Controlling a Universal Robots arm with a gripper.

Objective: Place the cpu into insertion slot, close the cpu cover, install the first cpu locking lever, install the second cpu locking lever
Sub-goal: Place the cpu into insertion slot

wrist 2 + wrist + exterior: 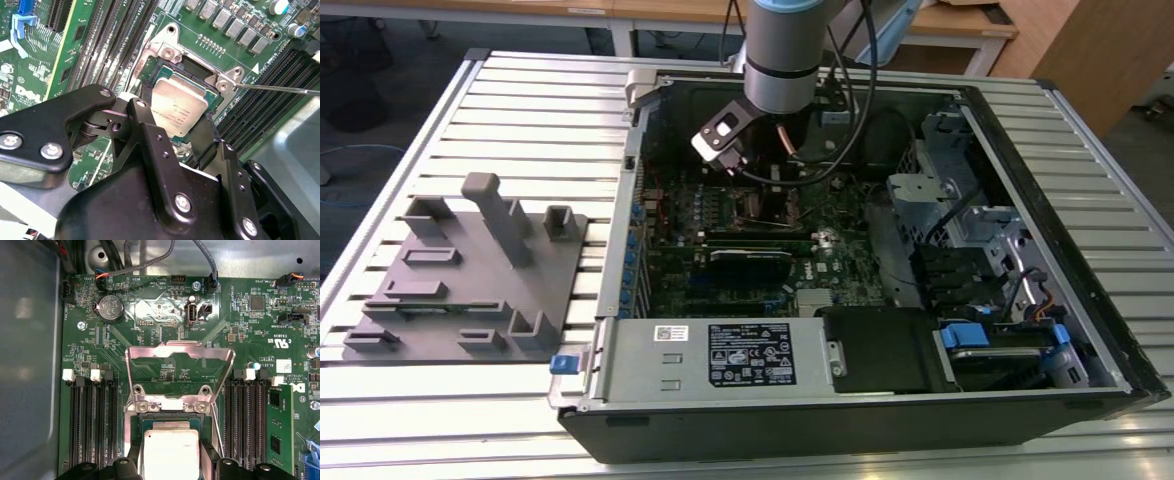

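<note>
**A:** Where's the gripper?

**B:** Exterior view, upper middle of frame. The arm (781, 50) drops into the open PC case (854, 432), and the gripper (771, 185) sits low over the green board (854, 250).

**A:** Holding anything?

**B:** Yes, the cpu (177, 105). In both wrist views the 2 black fingers (145, 127) press on 2 opposite edges of it, so they're clamped on the chip w/ its silver-grey top facing up.

**A:** And the cpu vs. the insertion slot?

**B:** Right at the insertion slot (191, 70), inside its silvery rim. A strip of dark socket shows past the chip's far edge. Can't tell if it's fully seated or a hair above.

**A:** Cpu cover?

**B:** Open. In the first wrist view the cpu cover (142, 352) stands tilted up off the slot, hinged on the side away from the gripper. Board parts show thru its window. It's not touching the cpu.

**A:** Levers?

**B:** 1 thin locking lever (280, 88) sticks out from the slot's corner, unlatched, running over the memory slots (92, 425). Those flank the slot on 2 sides.

**A:** Anything else?

**B:** The case lies on a slatted table (547, 90). A grey tray (467, 300) sits at the exterior view's left, well apart from the gripper.
</note>
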